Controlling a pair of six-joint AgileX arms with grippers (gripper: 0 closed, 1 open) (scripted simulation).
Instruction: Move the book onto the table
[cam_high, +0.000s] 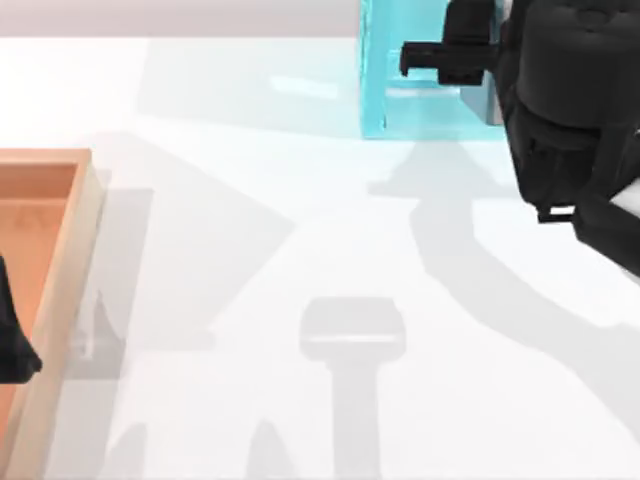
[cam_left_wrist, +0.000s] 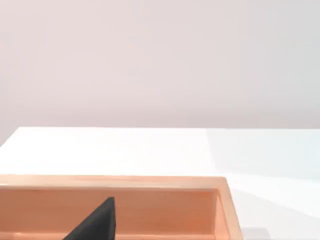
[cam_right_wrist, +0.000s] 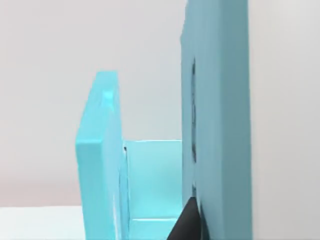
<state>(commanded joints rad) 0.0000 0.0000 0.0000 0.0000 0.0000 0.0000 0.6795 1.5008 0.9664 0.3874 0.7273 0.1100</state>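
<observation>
The right gripper (cam_high: 425, 58) reaches into the turquoise shelf (cam_high: 372, 90) at one o'clock — whether its fingers grip the book, or where the book sits, I cannot tell. It seems the reach-and-grasp step; next comes lifting toward the table (cam_high: 250, 230). The left gripper (cam_high: 15, 350) idles over the wooden tray (cam_high: 85, 215) at nine o'clock.

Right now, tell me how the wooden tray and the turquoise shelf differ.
The wooden tray is orange-brown; the turquoise shelf is bright blue. The tray lies low at the left edge of the table, while the shelf stands tall at the far side, right of centre. The left gripper hangs over the tray; the right gripper is at the shelf. Both rest on the white table.
</observation>
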